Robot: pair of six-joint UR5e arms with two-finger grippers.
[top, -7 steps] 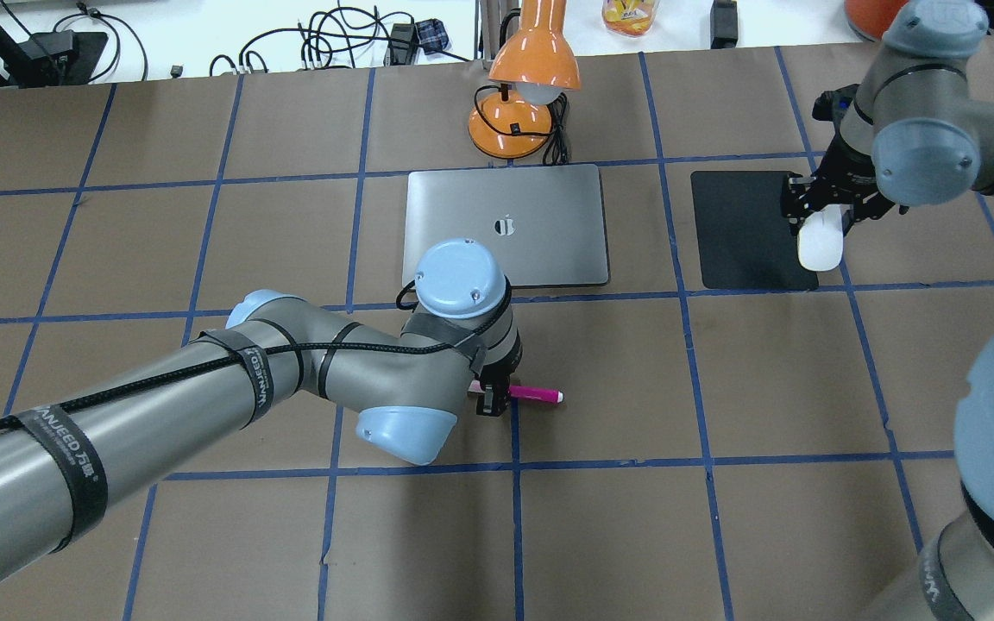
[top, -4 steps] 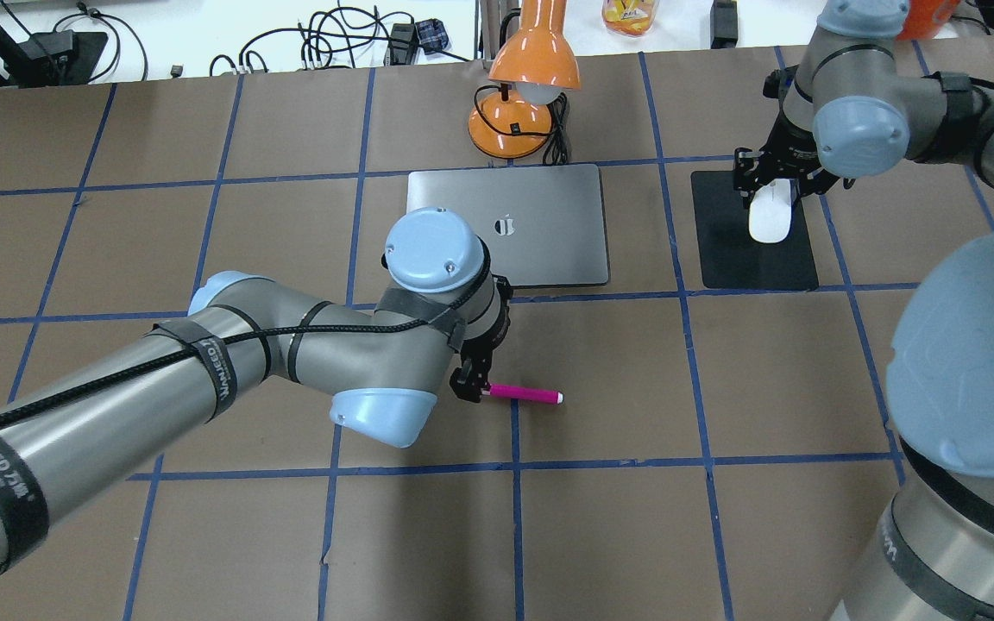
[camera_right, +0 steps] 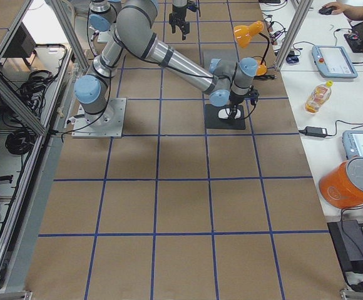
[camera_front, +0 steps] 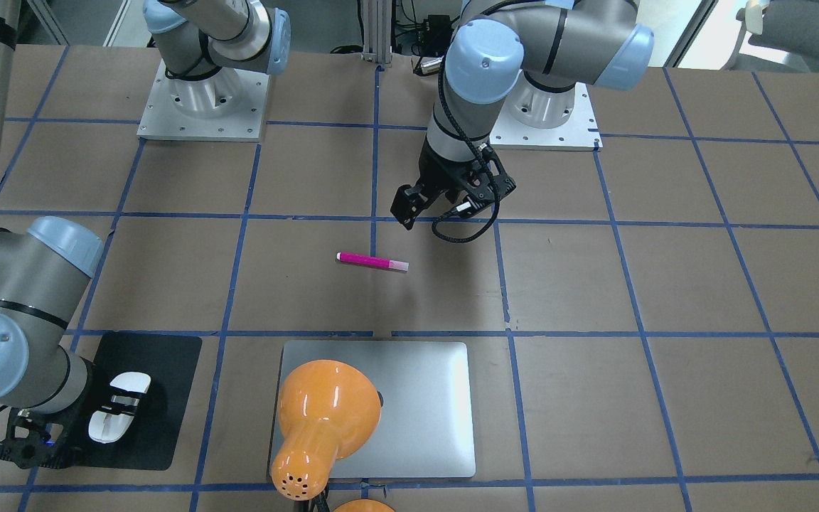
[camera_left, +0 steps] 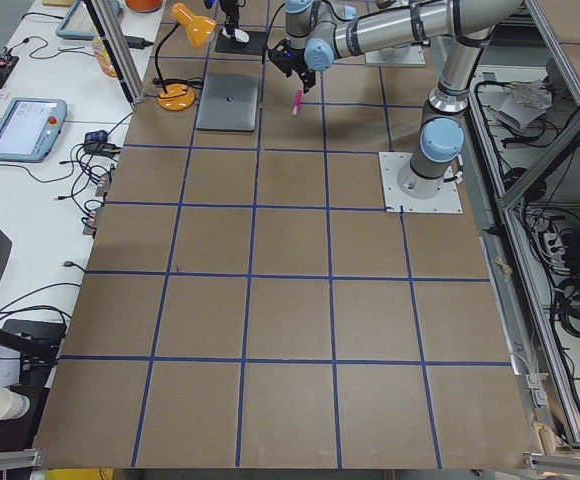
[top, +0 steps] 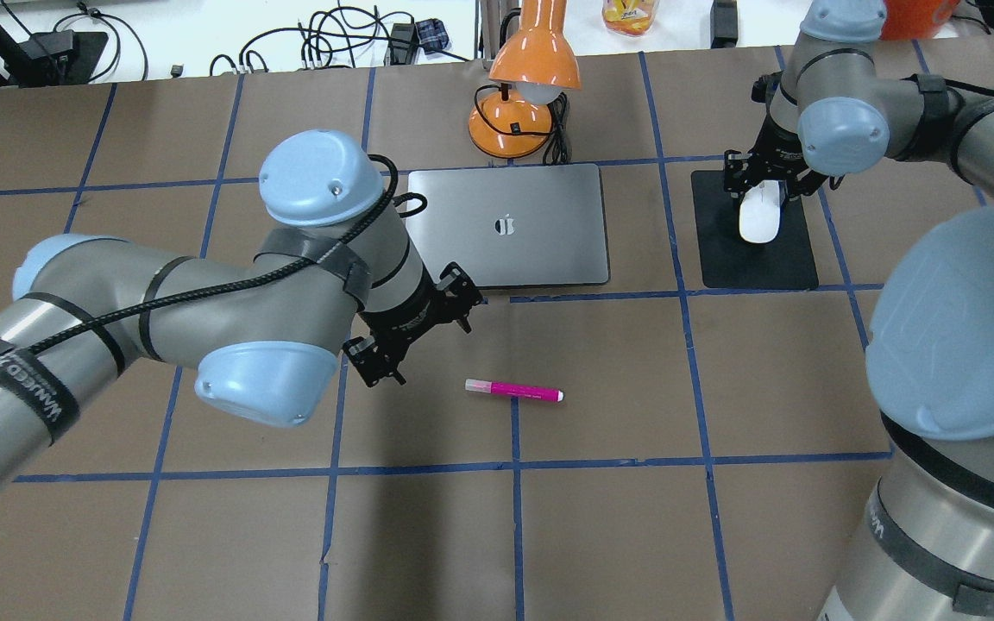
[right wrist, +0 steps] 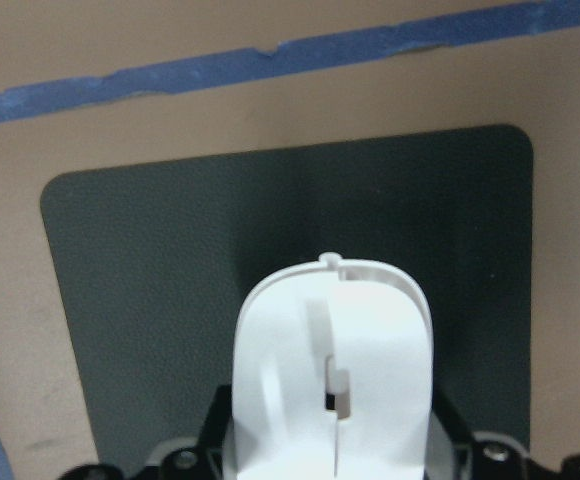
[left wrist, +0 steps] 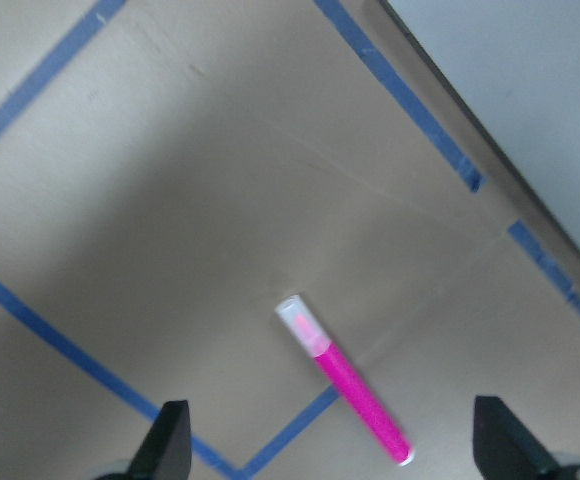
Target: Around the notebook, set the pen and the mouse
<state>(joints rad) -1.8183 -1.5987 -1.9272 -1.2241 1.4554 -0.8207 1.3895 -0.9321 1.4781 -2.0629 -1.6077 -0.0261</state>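
One pen (top: 514,391) lies flat on the surface nearest the robot, across a blue tape line and apart from the one notebook (top: 540,250) beyond it. Near the pen's left, the left claw (top: 419,336) hangs pointing down above the surface on a sharply bent arm, jaws spread wide and empty. Farther off, right of the notebook, one mouse (top: 758,222) sits over one black mat (top: 760,267), clamped at its far end by the down-pointing right claw (top: 760,191) on a long-reaching arm, though whether it touches the mat cannot be told; one orange lamp (top: 519,121) stands just behind the notebook.
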